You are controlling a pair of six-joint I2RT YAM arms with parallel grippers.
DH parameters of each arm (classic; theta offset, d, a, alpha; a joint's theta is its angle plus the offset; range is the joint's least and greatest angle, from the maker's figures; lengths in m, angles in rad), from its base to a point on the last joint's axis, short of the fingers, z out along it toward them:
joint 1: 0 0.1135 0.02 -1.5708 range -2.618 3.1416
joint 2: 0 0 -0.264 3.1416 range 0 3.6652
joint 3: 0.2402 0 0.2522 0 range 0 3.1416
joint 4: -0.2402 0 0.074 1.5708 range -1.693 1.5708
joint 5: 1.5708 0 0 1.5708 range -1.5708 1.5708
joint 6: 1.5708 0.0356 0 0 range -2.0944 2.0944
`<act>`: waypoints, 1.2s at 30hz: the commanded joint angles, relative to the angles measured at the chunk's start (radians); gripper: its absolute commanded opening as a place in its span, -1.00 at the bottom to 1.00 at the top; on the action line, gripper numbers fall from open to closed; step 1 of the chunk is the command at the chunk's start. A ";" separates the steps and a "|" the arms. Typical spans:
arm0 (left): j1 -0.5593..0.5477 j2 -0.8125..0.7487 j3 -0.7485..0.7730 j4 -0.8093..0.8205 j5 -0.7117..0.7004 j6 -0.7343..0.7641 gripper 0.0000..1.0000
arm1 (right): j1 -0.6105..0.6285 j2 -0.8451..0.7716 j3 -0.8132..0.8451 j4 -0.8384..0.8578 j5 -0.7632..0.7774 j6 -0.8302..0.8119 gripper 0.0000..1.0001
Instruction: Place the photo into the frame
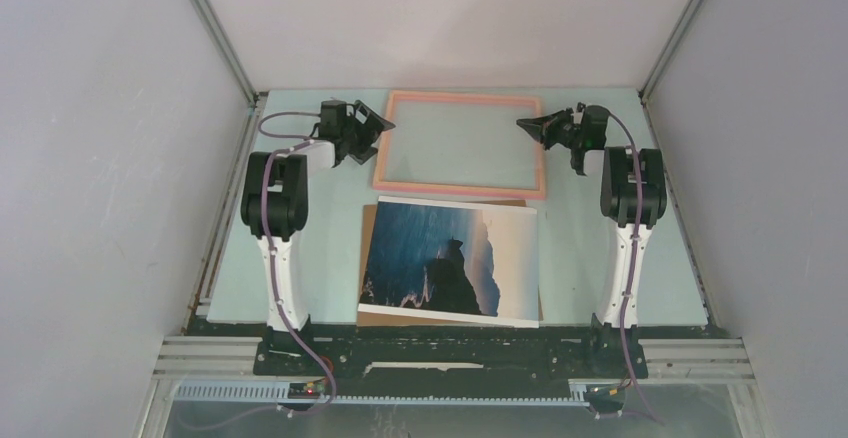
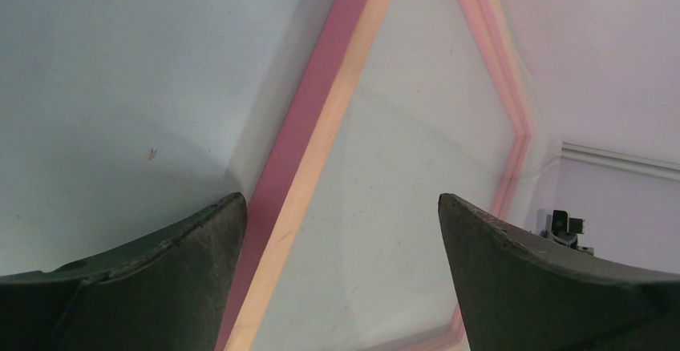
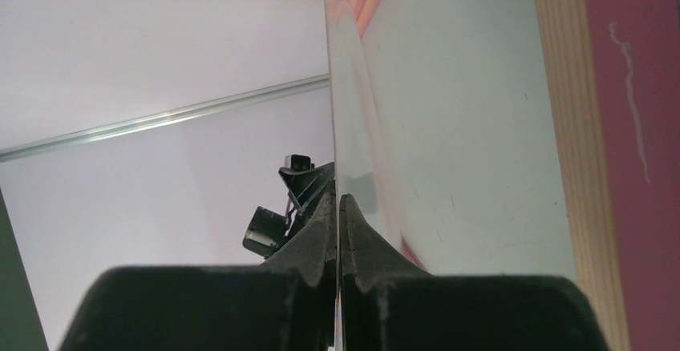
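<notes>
The frame [image 1: 460, 190], salmon-pink with a clear front, lies flat at the back middle of the table. The photo [image 1: 450, 258], a dark rock against blue sky, lies face up in front of it on a brown board. My left gripper [image 1: 375, 128] is open at the frame's left side; its fingers straddle the pink border [image 2: 313, 127] with nothing between them [image 2: 341, 207]. My right gripper [image 1: 530, 126] is at the frame's right side. Its fingers [image 3: 340, 203] are shut on the thin edge of the clear sheet [image 3: 449, 110], beside the pink and wood border [image 3: 633, 127].
The brown backing board [image 1: 368, 218] lies under the photo and shows along its left and top edges. Grey enclosure walls [image 1: 100, 158] stand on the left, right and back. Both arm bases [image 1: 285, 328] sit at the near table edge, either side of the photo.
</notes>
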 commanded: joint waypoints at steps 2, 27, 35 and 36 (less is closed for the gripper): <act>-0.002 0.006 0.041 -0.006 0.029 -0.021 1.00 | 0.026 0.012 -0.018 0.106 0.014 0.078 -1.00; -0.002 -0.051 0.011 0.029 0.018 0.031 1.00 | 0.073 -0.072 0.160 -0.518 0.013 -0.557 -0.28; -0.003 -0.070 0.004 0.021 0.001 0.054 1.00 | 0.057 -0.078 0.165 -0.480 -0.021 -0.511 -0.97; -0.005 -0.072 0.004 0.021 -0.001 0.056 1.00 | 0.053 -0.079 0.161 -0.462 -0.029 -0.494 -1.00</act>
